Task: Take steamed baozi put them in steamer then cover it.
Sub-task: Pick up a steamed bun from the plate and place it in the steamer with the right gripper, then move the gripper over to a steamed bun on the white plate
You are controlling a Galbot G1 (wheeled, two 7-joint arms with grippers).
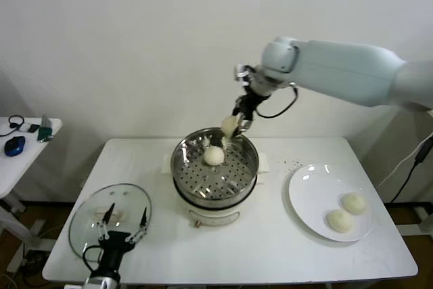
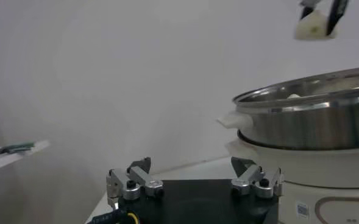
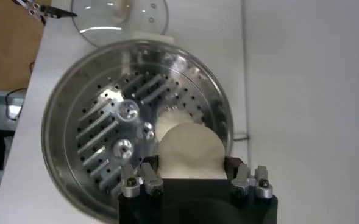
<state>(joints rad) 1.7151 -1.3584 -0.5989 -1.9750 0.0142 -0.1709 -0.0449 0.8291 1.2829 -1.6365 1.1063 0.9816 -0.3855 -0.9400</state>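
At the table's left front corner, the left gripper (image 1: 124, 224) hangs idle with its jaws spread wide and empty over the round glass lid (image 1: 91, 225), which lies flat on the white table (image 1: 270, 248) beside the pot. In the middle stands the round shiny stainless-steel steamer (image 1: 196, 187) on its cream-white electric base, with one smooth cream-white dough bun (image 1: 214, 156) already resting on the perforated tray. Above the far rim, the right gripper (image 1: 238, 118) pinches a second domed bun (image 1: 230, 125). Doing this step well probably means lowering that bun onto bare tray beside the first, not on top of it, and letting go only when it is low. On the right, the flat white plate (image 1: 304, 194) carries two more buns (image 1: 346, 211).
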